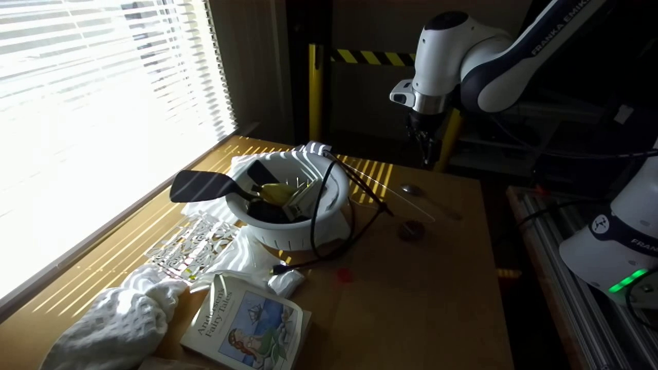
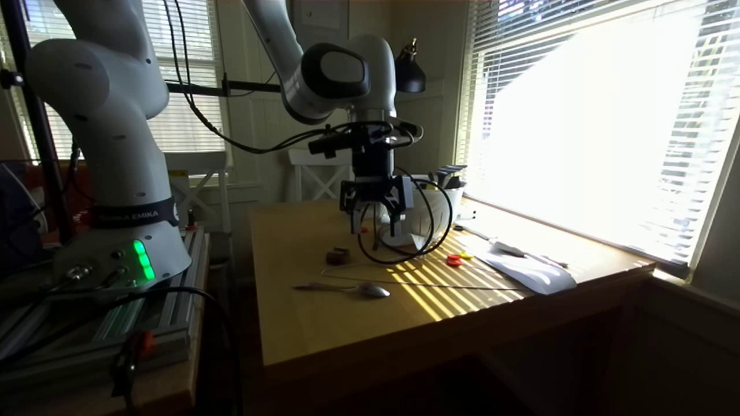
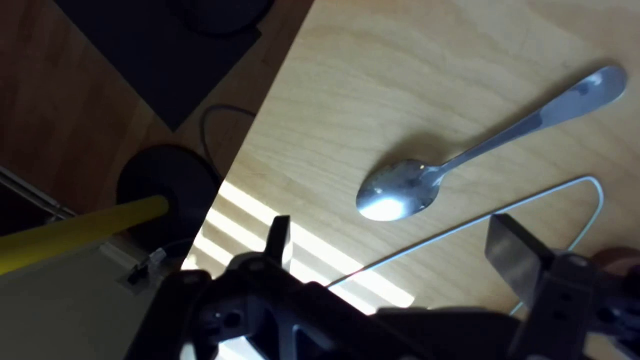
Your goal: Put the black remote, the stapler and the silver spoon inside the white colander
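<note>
The silver spoon lies on the wooden table near its edge; it shows in both exterior views. My gripper is open and empty, above the table; it shows in both exterior views. In the wrist view the spoon bowl lies just beyond the fingertips, its handle pointing up and right. The white colander is full of items. A dark flat slab leaning inside it may be the black remote. I cannot make out the stapler.
A black spatula sticks out over the colander rim. A black cable loops over its side. A thin white cord lies beside the spoon. A brown object sits nearby. A book and white cloth lie farther off.
</note>
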{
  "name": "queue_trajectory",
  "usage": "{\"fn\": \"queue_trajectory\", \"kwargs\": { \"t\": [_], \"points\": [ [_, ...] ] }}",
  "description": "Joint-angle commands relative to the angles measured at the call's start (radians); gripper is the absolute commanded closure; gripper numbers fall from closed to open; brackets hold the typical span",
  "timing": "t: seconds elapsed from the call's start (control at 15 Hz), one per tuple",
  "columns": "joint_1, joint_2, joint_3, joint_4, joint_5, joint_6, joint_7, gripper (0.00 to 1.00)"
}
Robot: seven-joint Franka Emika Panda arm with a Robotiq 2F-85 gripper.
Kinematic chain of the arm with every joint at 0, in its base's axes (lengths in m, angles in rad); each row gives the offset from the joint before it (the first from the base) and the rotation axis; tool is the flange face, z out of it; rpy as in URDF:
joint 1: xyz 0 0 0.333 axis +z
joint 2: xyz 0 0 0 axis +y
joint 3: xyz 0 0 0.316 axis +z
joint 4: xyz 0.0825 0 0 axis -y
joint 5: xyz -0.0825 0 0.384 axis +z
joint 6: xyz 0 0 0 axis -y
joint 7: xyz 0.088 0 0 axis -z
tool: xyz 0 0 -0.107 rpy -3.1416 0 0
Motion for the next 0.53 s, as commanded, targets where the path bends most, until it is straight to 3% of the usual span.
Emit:
{"fn": "queue_trajectory", "kwargs": {
  "t": [0.0, 0.27, 0.33, 0.47],
  "points": [
    [-0.018, -0.016, -0.024, -0.1, -0.009, 0.155, 0.168, 0.0],
    [-0.026, -0.021, -0.066, -0.193, -0.103, 0.332, 0.423, 0.0],
    [-0.021, 0.04, -0.07, -0.142, -0.102, 0.367, 0.477, 0.0],
    [-0.022, 0.035, -0.094, -0.158, -0.175, 0.428, 0.634, 0.0]
  ]
}}
